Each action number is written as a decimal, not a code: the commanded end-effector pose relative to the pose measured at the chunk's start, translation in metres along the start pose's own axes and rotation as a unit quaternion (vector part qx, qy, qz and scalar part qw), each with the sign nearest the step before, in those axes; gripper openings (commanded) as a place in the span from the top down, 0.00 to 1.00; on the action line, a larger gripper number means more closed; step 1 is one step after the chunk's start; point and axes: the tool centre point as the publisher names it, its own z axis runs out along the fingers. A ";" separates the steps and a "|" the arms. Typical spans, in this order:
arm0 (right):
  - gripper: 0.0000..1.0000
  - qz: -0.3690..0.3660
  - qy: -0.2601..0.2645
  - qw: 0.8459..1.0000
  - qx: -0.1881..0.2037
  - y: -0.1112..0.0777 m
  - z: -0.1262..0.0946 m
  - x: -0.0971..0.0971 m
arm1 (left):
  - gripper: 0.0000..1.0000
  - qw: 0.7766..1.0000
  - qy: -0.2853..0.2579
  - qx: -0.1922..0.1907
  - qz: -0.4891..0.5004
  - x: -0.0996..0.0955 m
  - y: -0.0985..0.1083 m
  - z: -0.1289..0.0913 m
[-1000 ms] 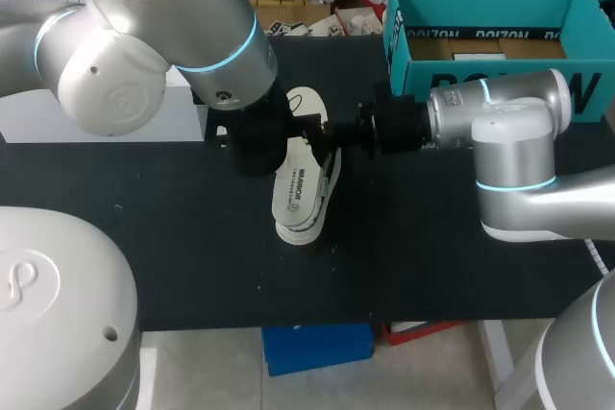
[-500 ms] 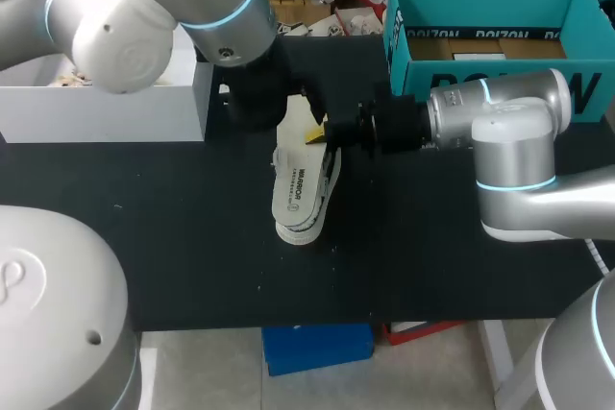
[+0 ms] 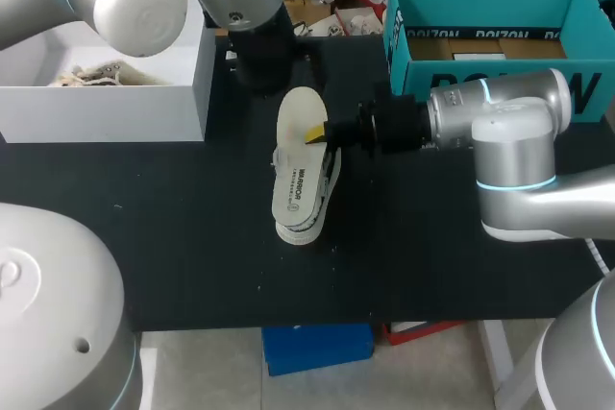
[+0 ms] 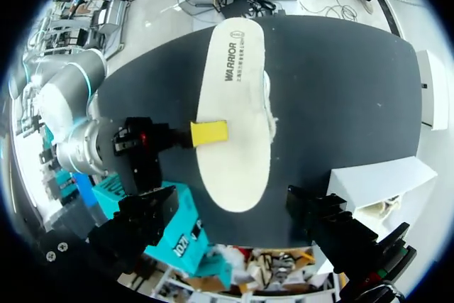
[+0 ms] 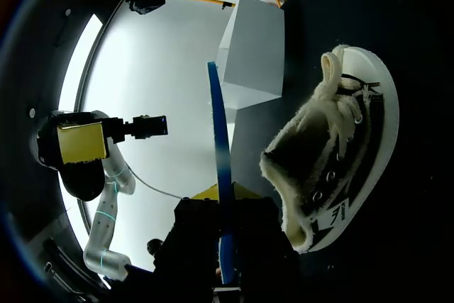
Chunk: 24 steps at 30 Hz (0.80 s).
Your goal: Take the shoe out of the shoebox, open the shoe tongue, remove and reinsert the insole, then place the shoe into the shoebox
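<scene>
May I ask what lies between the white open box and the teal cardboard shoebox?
Head view: the white insole, pinched by the right hand, above the dark shoe; also the left arm.

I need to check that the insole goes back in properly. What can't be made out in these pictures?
1. Shoe: in the head and left wrist views, the insole covers most of it.
2. Shoe's inside: the right wrist view sees it side-on, so the footbed is hidden.
3. Right gripper: head view, its lower finger is under the insole.

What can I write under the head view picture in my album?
Right gripper holds the white insole over the shoe on the black table.
</scene>
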 end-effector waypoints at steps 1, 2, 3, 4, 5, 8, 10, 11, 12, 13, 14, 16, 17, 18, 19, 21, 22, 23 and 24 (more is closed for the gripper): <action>1.00 0.000 0.000 1.000 -0.001 0.000 0.001 0.000 | 0.00 1.000 0.007 0.003 0.003 -0.005 0.015 0.008; 1.00 0.000 0.000 1.000 -0.001 0.000 0.001 0.000 | 0.00 1.000 0.009 0.002 0.003 -0.005 0.017 0.008; 1.00 0.000 0.000 1.000 -0.001 0.000 0.001 0.000 | 0.00 1.000 0.019 -0.005 0.009 -0.006 0.020 0.009; 1.00 0.000 0.000 1.000 -0.001 0.000 0.001 0.000 | 0.00 1.000 0.019 -0.004 0.007 -0.007 0.023 0.010; 1.00 0.000 0.000 1.000 -0.001 0.000 0.001 0.000 | 0.00 1.000 0.016 -0.003 0.006 -0.007 0.024 0.011; 1.00 0.000 0.000 1.000 -0.001 0.000 0.001 0.000 | 0.00 1.000 0.015 -0.005 0.006 -0.009 0.033 0.013; 1.00 0.000 0.000 1.000 -0.001 0.000 0.001 0.000 | 0.00 1.000 0.013 -0.004 0.002 -0.009 0.038 0.017; 1.00 0.000 0.000 1.000 -0.001 0.000 0.001 0.000 | 0.00 1.000 0.015 -0.005 -0.001 -0.008 0.039 0.020; 1.00 0.000 0.000 1.000 -0.001 0.000 0.001 0.000 | 0.00 1.000 0.012 -0.004 -0.004 -0.008 0.040 0.021; 1.00 0.000 0.000 1.000 -0.001 0.000 0.001 0.000 | 0.00 1.000 0.010 -0.002 -0.006 -0.007 0.041 0.022; 1.00 0.000 0.000 1.000 -0.001 0.000 0.001 0.000 | 0.00 1.000 0.012 -0.002 -0.007 -0.007 0.043 0.025; 1.00 0.000 0.000 1.000 -0.001 0.000 0.001 0.000 | 0.00 1.000 0.013 -0.002 -0.010 -0.006 0.043 0.027; 1.00 0.000 0.000 1.000 -0.001 0.000 0.001 0.000 | 0.00 1.000 0.013 -0.001 -0.011 -0.006 0.043 0.028; 1.00 0.000 0.000 1.000 -0.001 0.000 0.001 0.000 | 0.00 1.000 0.014 -0.001 -0.011 -0.006 0.043 0.028; 1.00 0.000 0.000 1.000 -0.001 0.000 0.001 0.000 | 0.00 1.000 0.014 0.000 -0.011 -0.006 0.042 0.028; 1.00 0.000 0.000 1.000 -0.001 0.000 0.001 0.000 | 0.00 1.000 0.012 0.001 -0.011 -0.007 0.039 0.027; 1.00 0.000 0.000 1.000 -0.001 0.000 0.001 0.000 | 0.00 1.000 0.011 0.001 -0.010 -0.007 0.037 0.026; 1.00 0.000 0.000 1.000 -0.001 0.000 0.001 0.000 | 0.00 1.000 0.010 0.001 -0.011 -0.007 0.035 0.025; 1.00 0.000 0.000 1.000 -0.001 0.000 0.001 0.000 | 0.00 1.000 0.010 0.001 -0.010 -0.007 0.032 0.023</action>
